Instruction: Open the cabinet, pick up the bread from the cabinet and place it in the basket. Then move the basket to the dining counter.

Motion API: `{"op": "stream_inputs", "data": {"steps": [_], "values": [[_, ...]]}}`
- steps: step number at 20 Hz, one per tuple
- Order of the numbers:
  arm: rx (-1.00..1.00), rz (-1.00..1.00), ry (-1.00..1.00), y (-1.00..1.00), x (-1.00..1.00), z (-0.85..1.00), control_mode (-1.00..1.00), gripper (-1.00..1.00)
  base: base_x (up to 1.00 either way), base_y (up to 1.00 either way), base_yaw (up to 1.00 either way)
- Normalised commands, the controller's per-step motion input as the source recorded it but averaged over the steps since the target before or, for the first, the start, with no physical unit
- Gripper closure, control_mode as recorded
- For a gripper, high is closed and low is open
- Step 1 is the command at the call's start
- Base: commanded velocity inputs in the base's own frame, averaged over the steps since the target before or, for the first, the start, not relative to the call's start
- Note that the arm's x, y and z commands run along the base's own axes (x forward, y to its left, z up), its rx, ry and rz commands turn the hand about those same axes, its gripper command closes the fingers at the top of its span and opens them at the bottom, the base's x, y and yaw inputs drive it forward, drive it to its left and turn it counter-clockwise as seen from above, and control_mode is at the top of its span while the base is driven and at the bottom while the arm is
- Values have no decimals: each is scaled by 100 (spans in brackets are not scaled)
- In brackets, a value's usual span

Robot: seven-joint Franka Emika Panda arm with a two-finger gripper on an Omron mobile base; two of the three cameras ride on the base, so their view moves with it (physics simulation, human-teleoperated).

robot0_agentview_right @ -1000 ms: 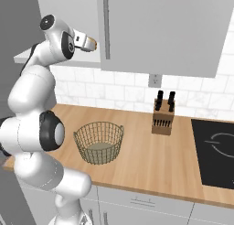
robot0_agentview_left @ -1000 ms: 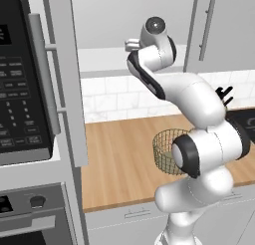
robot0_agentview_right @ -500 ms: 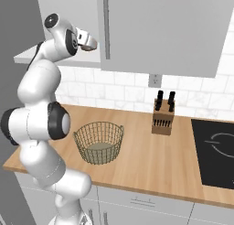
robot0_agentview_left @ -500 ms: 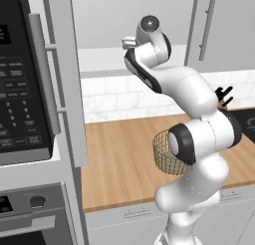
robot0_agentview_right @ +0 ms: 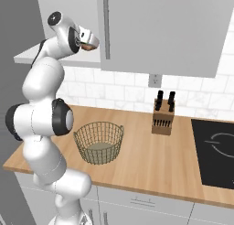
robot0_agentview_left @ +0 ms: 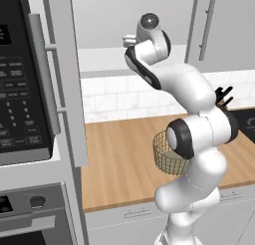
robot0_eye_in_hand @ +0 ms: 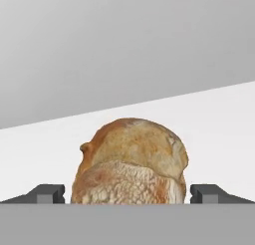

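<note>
Your gripper is standing wide open around the bread; closing off-centre is risking pushing it deeper into the cabinet.

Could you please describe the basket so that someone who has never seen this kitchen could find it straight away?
Start at the long wood-plank worktop under the white tile backsplash. Near its left end, beside the robot's white arm, stands a round bowl-shaped basket of thin tan-gold wire mesh with a solid base disc. Unlike the wooden knife block to its right, it is see-through, open-topped and empty.
</note>
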Motion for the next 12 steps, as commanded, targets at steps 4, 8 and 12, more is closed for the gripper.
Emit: {"op": "stream_inputs", "data": {"steps": [4,8,12], "values": [[0,-3,0,-13,5,-5,-100,-100,0,0,0],[0,-4,0,-1,0,-29,-100,-100,0,0,0],[0,-1,-1,0,0,-15,-100,100,0,0,0]]}}
